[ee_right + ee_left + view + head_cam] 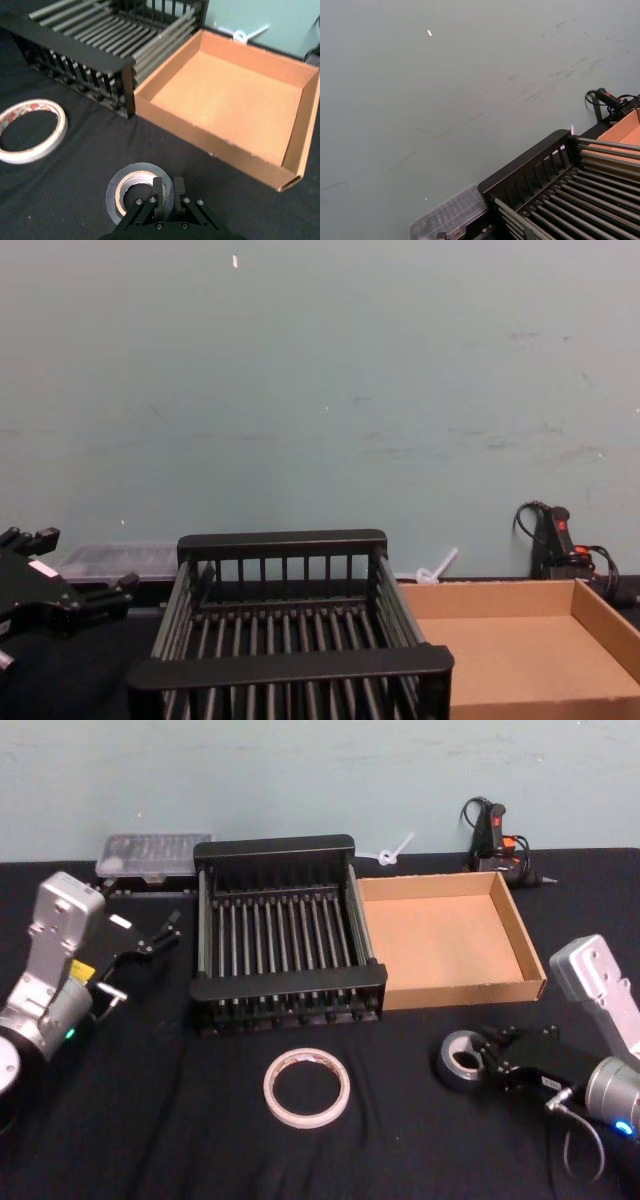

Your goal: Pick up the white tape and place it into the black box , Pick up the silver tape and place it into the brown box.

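The right gripper point(497, 1055) sits low at the near right of the table, its two fingers point(159, 190) pinched close together on the wall of the silver tape point(460, 1059), one finger inside the roll's core and the other on its outer face. The roll lies flat on the black cloth point(150, 1120), in front of the brown box point(520, 935) and a little apart from its near wall. In the right wrist view the silver tape point(134, 190) shows its pale core just ahead of the fingertips, with the brown box point(300, 120) beyond it, tilted across the view. The white tape point(307, 1087) lies flat on the cloth to the left of the silver tape, in front of the black box point(285, 990) and a little apart from it. The black box stands at the middle of the table, its right side just beside the brown box's left wall. The left gripper point(160, 934) hangs raised at the far left, beside the black box, its fingers spread apart and holding nothing. Behind it lies a clear plastic case point(152, 854) against the wall, and a black tool with a cord point(495, 838) stands behind the brown box.
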You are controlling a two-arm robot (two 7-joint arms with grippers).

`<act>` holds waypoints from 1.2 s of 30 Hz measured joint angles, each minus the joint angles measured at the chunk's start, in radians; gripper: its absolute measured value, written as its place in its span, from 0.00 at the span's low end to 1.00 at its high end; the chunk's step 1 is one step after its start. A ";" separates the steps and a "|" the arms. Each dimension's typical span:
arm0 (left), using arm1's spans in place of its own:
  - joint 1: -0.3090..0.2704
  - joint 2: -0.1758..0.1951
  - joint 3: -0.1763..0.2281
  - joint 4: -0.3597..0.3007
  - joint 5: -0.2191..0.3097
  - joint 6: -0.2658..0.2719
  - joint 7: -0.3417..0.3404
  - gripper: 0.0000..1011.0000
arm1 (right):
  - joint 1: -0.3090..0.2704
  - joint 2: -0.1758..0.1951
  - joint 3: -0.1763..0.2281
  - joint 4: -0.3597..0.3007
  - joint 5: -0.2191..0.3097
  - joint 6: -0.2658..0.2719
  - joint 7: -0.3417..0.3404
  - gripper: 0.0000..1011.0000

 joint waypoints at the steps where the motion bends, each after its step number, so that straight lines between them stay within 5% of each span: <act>1: 0.000 0.000 0.000 0.000 0.000 0.000 0.000 0.99 | -0.001 0.000 0.003 -0.003 0.000 -0.004 0.003 0.13; 18: 0.000 0.000 0.000 0.000 0.000 0.000 0.000 0.99 | 0.076 -0.030 0.039 0.004 0.007 -0.059 0.017 0.13; 36: 0.000 0.000 0.000 0.000 0.000 0.000 0.000 0.99 | 0.268 -0.120 0.016 0.160 -0.029 -0.072 -0.012 0.13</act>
